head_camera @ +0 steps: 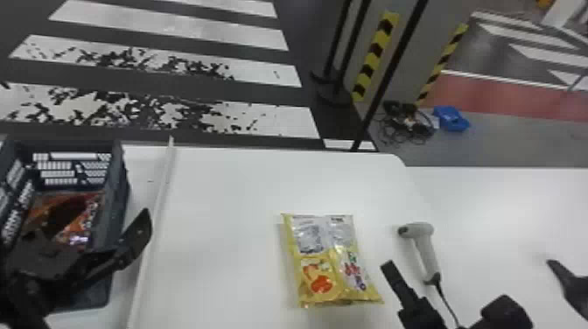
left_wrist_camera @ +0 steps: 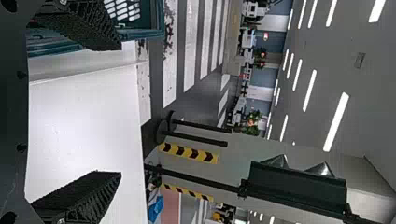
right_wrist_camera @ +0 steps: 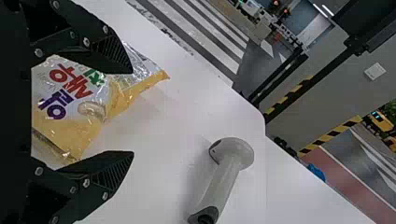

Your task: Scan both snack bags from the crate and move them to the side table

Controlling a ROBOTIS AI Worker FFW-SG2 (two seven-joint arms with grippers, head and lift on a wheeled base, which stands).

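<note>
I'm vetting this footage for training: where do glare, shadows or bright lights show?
Head view: a glare patch on the right tabletop, glints on the snack bag; left wrist view: ceiling lights shining white; right wrist view: a soft shadow beside the scanner.

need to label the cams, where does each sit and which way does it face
Left wrist: on that wrist, facing forward past the left tool, fingers showing, to crate and table.
Right wrist: on that wrist, facing forward past the right tool, fingers showing, to snack bag and scanner.
Head: on the head, forward and down over these; both tools show.
Head and right wrist share snack bag, scanner.
</note>
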